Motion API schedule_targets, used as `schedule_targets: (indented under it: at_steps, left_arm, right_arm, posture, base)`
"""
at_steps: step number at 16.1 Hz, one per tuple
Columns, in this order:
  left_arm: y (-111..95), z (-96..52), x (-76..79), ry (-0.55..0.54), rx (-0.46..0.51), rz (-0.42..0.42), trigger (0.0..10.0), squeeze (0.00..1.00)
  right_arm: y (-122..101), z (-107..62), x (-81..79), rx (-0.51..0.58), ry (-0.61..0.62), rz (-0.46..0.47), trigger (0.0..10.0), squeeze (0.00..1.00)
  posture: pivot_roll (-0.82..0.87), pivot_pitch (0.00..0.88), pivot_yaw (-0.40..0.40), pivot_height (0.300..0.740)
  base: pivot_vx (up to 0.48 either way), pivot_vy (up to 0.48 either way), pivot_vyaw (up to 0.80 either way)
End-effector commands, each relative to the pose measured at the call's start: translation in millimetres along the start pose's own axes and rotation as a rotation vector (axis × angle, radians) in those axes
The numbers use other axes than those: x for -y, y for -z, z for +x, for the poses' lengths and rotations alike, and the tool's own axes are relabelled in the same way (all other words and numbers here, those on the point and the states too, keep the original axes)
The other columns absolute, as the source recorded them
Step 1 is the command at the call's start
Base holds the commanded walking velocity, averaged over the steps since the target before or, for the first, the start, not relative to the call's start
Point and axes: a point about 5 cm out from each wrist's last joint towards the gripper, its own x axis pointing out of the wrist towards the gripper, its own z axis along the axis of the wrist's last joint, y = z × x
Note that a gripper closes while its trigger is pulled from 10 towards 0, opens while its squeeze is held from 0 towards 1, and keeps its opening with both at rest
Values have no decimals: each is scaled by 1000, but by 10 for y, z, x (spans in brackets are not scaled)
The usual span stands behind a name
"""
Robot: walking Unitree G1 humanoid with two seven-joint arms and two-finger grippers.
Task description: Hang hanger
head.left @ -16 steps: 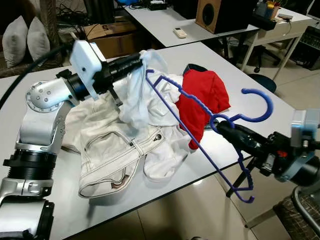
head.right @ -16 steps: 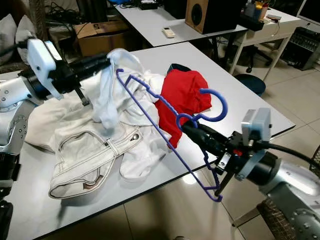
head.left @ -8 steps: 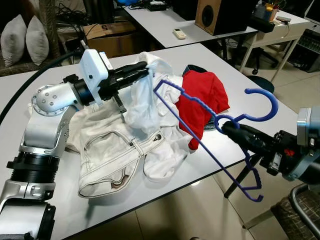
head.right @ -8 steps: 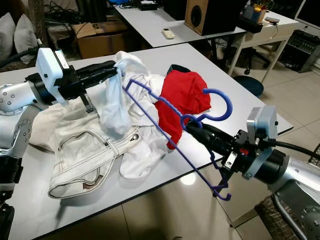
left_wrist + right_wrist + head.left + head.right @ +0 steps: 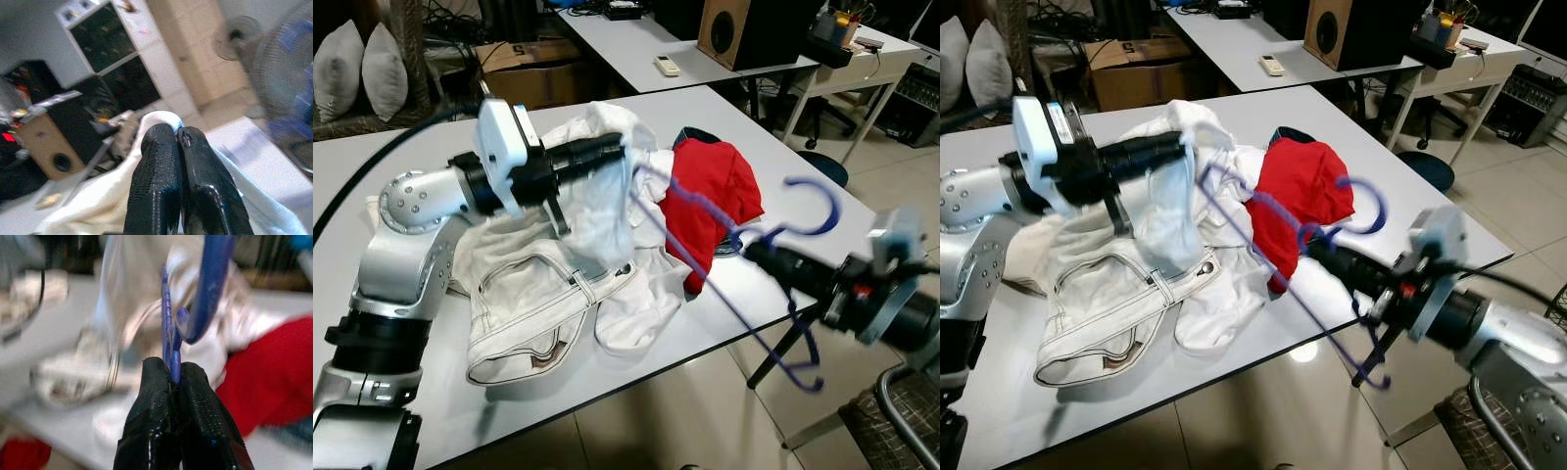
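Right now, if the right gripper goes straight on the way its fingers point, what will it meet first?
Probably the white garment held up by the left gripper: the right gripper, shut on the blue hanger, points toward it. Depth is unclear.

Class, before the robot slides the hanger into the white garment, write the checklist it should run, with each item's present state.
1. Right gripper shut on the hanger at its neck: ok.
2. Left gripper shut on the white garment: ok.
3. Garment lifted off the table: partly; its lower part rests on the pile.
4. Hanger tip at the garment's opening: cannot tell, blurred.
5. Red cloth out of the hanger's path: ok, it lies off to the side.
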Motion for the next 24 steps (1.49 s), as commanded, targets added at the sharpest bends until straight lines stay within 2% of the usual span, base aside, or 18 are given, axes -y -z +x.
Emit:
schedule_targets:
  at_steps: [1, 3, 5, 10, 12, 14, 15, 16, 19, 20, 22, 23, 24]
  left_arm:
    - [-161, -1, -116, -49, 37, 79, 0, 0]
    - [-195, -23, -195, -79, 27, 113, 0, 0]
    - [-188, -28, -210, -72, 6, 128, 0, 0]
    - [-100, 8, -83, 26, -54, 116, 0, 0]
    - [-101, 17, -70, 34, -45, 106, 0, 0]
    - [-106, 62, 3, 85, -30, 82, 0, 0]
    - [-99, 94, 54, 112, -24, 67, 0, 0]
    - [-99, 94, 54, 112, -24, 67, 0, 0]
    - [-78, 157, 116, 134, -23, 64, 0, 0]
    - [-72, 178, 127, 136, -28, 67, 0, 0]
    - [-40, 215, 37, 69, -71, 124, 0, 0]
    - [-46, 221, -68, -2, -88, 167, 0, 0]
    - [-58, 220, -118, -37, -89, 186, 0, 0]
  right_arm:
    - [64, -13, -23, -57, -17, -2, 10000, 0]
    - [48, -31, -57, -36, -36, 15, 10000, 0]
    - [-82, -35, -40, 64, -32, 39, 10000, 0]
    - [-304, -72, 15, 219, -23, 73, 10000, 0]
    - [-297, -53, 29, 217, -15, 78, 10000, 0]
    - [-241, 83, 107, 213, 49, 138, 10000, 0]
    - [-198, 201, 141, 216, 80, 182, 10000, 0]
    - [-198, 201, 141, 216, 80, 182, 10000, 0]
    - [-147, 450, 131, 258, 93, 337, 10000, 0]
    - [-109, 520, 124, 238, 97, 385, 10000, 0]
    - [47, 607, 59, 129, 87, 405, 10000, 0]
    - [121, 609, 27, 75, 86, 401, 10000, 0]
    - [132, 596, 23, 68, 88, 401, 10000, 0]
  posture:
    - [-182, 0, -38, 740]
    - [-183, 0, -36, 740]
    - [-186, 0, -33, 740]
    - [-186, 0, -34, 740]
    - [-186, 0, -34, 740]
    - [-189, 0, -36, 740]
    - [-190, 0, -36, 740]
    - [-190, 0, -36, 740]
    - [-191, 0, -37, 740]
    - [-188, 0, -38, 740]
    - [-186, 0, -39, 740]
    - [-189, 0, -32, 740]
    - [-189, 0, -32, 740]
  base:
    - [0, 0, 0]
    - [0, 0, 0]
    - [0, 0, 0]
    - [0, 0, 0]
    - [0, 0, 0]
    - [0, 0, 0]
    - [0, 0, 0]
    - [0, 0, 0]
    - [0, 0, 0]
    - [0, 0, 0]
    - [0, 0, 0]
    - [0, 0, 0]
    - [0, 0, 0]
